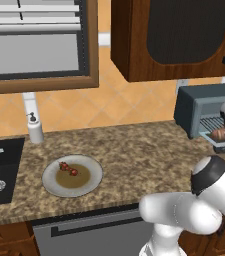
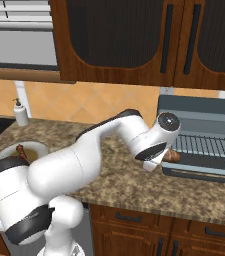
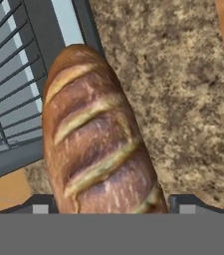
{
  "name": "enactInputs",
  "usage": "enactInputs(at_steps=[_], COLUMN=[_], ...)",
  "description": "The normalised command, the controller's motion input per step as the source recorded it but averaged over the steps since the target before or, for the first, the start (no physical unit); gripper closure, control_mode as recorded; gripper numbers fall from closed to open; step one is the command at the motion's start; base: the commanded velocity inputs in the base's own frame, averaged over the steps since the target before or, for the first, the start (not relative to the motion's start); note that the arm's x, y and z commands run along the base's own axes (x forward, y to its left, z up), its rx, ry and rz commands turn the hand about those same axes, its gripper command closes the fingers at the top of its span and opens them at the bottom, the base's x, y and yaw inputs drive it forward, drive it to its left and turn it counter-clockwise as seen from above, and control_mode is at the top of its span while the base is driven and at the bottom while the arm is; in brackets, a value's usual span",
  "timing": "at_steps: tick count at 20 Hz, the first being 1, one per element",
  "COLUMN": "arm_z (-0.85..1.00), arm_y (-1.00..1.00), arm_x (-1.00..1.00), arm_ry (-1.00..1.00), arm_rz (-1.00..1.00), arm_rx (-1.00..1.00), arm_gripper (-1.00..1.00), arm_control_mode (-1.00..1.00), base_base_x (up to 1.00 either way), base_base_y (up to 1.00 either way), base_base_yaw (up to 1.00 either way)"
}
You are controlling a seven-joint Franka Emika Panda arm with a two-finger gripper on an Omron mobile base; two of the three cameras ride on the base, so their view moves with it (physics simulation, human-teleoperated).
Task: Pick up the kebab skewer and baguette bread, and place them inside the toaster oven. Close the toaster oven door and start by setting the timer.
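Golden-brown baguette bread (image 3: 96, 134) is gripped between the fingers (image 3: 108, 203), which sit wide on either side of the loaf's near end; one finger tip (image 3: 185, 203) is seen just beside the crust. In the hand view the loaf's far end is seen over the toaster oven door (image 3: 78, 25), with the wire rack (image 3: 11, 89) to its left and granite counter (image 3: 183, 99) to its right. In the right base view the baguette is seen at the left front corner of the toaster oven (image 2: 204, 135), just above the lowered door's left edge. Whether the loaf touches the door cannot be told. The oven sits at the counter's right end, against the back wall. The kebab skewer (image 1: 68, 169) is left on a grey plate (image 1: 51, 181) near the counter's front edge, left of centre, well apart from the oven. A white soap dispenser (image 1: 34, 128) is placed at the back edge, beside the black sink (image 1: 1, 170) at the left end.
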Motion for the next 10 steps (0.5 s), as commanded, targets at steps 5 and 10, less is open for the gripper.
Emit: enactInputs(at_steps=[5, 10], arm_z=[0.00, 0.00], arm_y=[-0.06, -0.20], arm_x=[0.25, 0.16], arm_ry=[-0.02, -0.01], arm_rz=[-0.01, -0.01], arm_rx=[-0.03, -0.04], arm_gripper=[1.00, 1.00], arm_control_mode=[-1.00, -1.00], base_base_x=[0.00, 0.00], base_base_y=[0.00, 0.00], base_base_yaw=[0.00, 0.00])
